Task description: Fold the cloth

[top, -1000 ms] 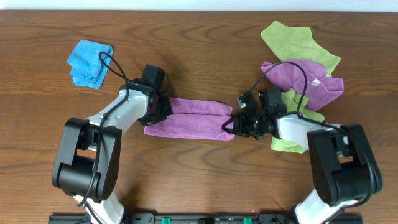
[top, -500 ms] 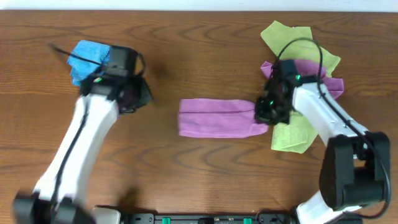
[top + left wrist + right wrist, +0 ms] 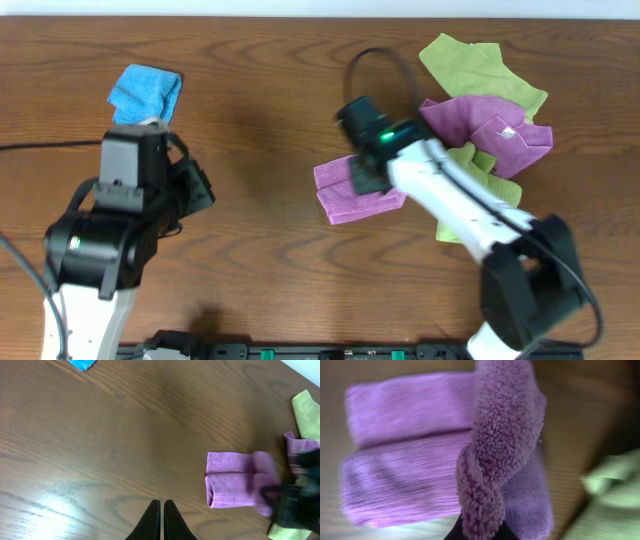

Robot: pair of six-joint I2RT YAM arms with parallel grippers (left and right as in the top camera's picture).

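Note:
The cloth (image 3: 340, 198) is lilac and lies folded into a short band at the table's centre. My right gripper (image 3: 362, 178) is shut on one end of it and holds that end lifted over the rest. In the right wrist view a twisted fluffy strand of the cloth (image 3: 495, 435) rises from between the right gripper (image 3: 480, 529) jaws, with the folded layers below. My left gripper (image 3: 161, 503) is shut and empty, well to the left of the cloth (image 3: 230, 480). Seen from overhead, the left gripper (image 3: 198, 186) hangs over bare wood.
A second lilac cloth (image 3: 490, 122) with a white tag lies on lime-green cloths (image 3: 470, 60) at the back right. A green cloth (image 3: 465, 225) also lies under my right arm. A folded bright-blue cloth (image 3: 145, 92) sits at the back left.
My right gripper has carried the cloth's right end leftwards over the rest, shortening the band. My left gripper has left the cloth's left end and drawn back to the left.

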